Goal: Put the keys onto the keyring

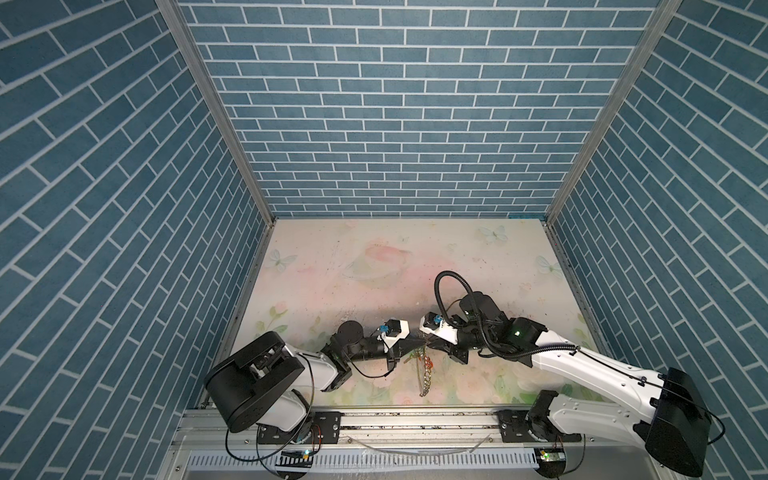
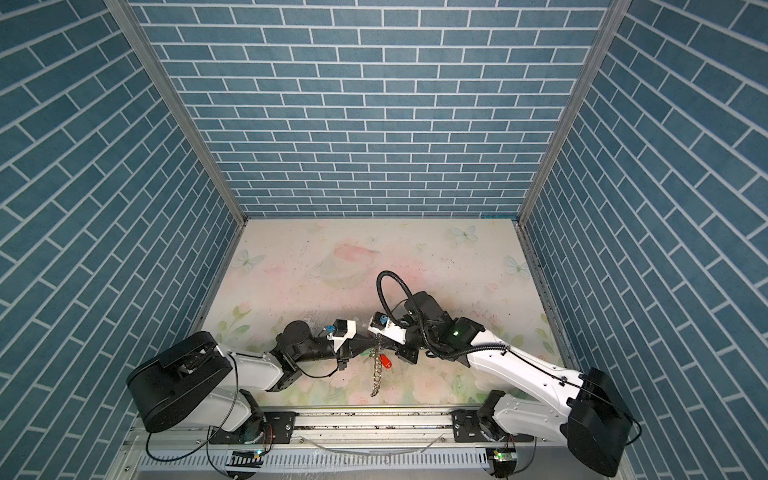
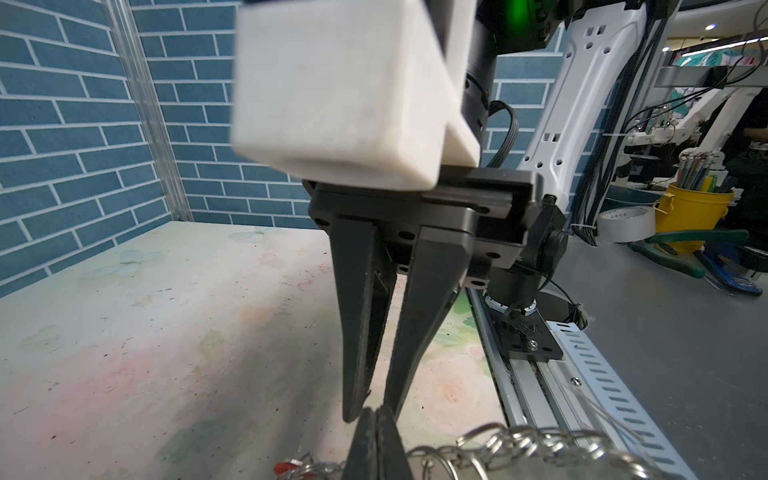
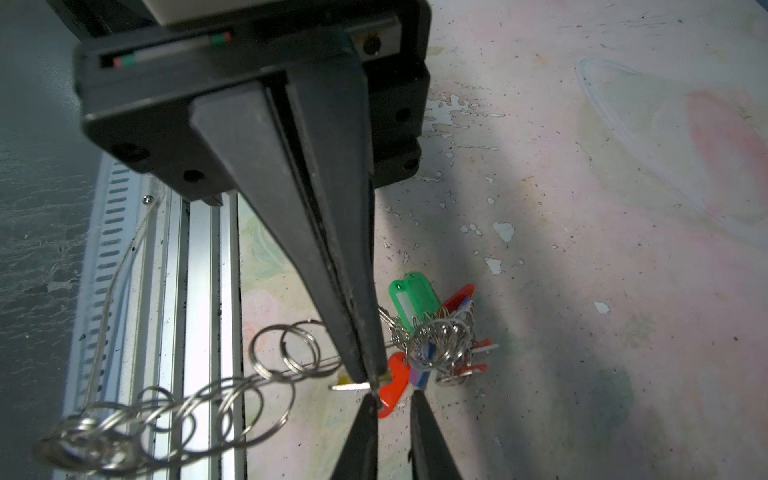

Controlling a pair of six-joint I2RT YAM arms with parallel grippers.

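The key (image 4: 351, 386), a flat metal blade with slivers of its yellow plastic tag showing either side, sits low and centre in the right wrist view. It lies right at the tips of the left gripper (image 4: 369, 380), which hide most of the tag. Whether the key is threaded on a ring cannot be told.

Those long, matte black, wedge-shaped fingers (image 4: 291, 187) are pressed together, pinching the keyring (image 4: 438, 338), which shows edge-on as a thin line. Its silver wire rings trail toward the frame's lower left in overlapping loops. To the right of the tips they bunch in a dense tangle with a glossy green tag (image 4: 415, 295) and a red tag (image 4: 392, 386). In both top views the keyring (image 1: 424, 374) (image 2: 377, 370) runs as a chain-like strand toward the bottom edge, from where the two arms meet near the centre.

Tip to tip with it, the right gripper (image 3: 372, 413) has its tapered black fingers (image 3: 357, 332) slightly apart, a narrow gap between them and nothing in it.

Below lies the tabletop (image 1: 374, 270), a pale floral print in pink and green, scuffed and flaking. A ribbed aluminium rail (image 4: 199, 291) edges it, and blue brick-pattern walls (image 1: 395, 104) enclose the cell.
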